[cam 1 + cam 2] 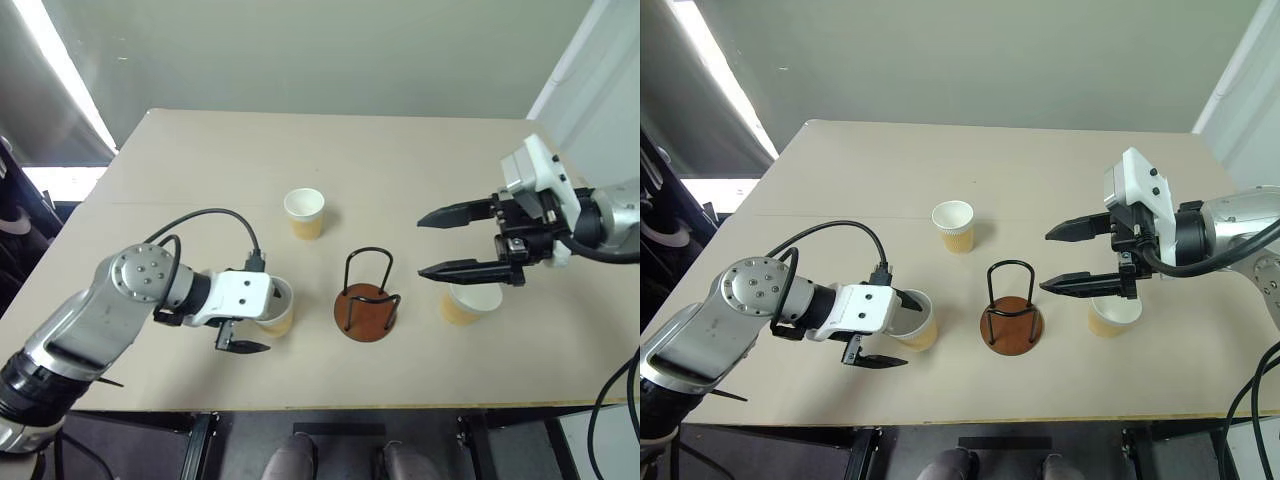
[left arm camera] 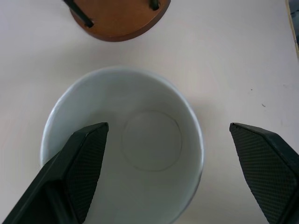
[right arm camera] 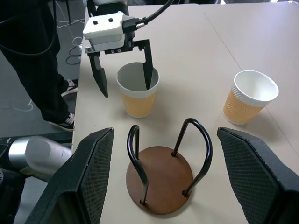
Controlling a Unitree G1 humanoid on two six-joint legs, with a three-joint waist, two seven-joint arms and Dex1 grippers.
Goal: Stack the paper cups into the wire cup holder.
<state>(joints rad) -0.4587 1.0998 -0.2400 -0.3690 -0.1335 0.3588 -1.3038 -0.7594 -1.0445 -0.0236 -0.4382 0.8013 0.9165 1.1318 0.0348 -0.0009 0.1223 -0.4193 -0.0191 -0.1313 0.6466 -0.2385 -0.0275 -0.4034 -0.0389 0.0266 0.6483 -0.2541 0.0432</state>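
Straddling the rim of a paper cup (image 3: 138, 91), the left gripper (image 3: 125, 70) has its jaws spread, one finger inside the cup and one outside; the wire cup holder (image 3: 164, 170) stands between it and the right gripper (image 1: 447, 241), whose jaws are spread wide and empty

My work surface is a pale beige table (image 1: 300, 160) with a smooth, plain top. Beyond its far edge I see a grey-green wall (image 1: 330, 50). A bright strip of light (image 1: 65, 70) runs slantwise past the table's far left corner. Beside the table's near edge stands a person in dark trousers (image 3: 35, 51) and dark shoes with white soles (image 3: 63, 123), on a grey floor.
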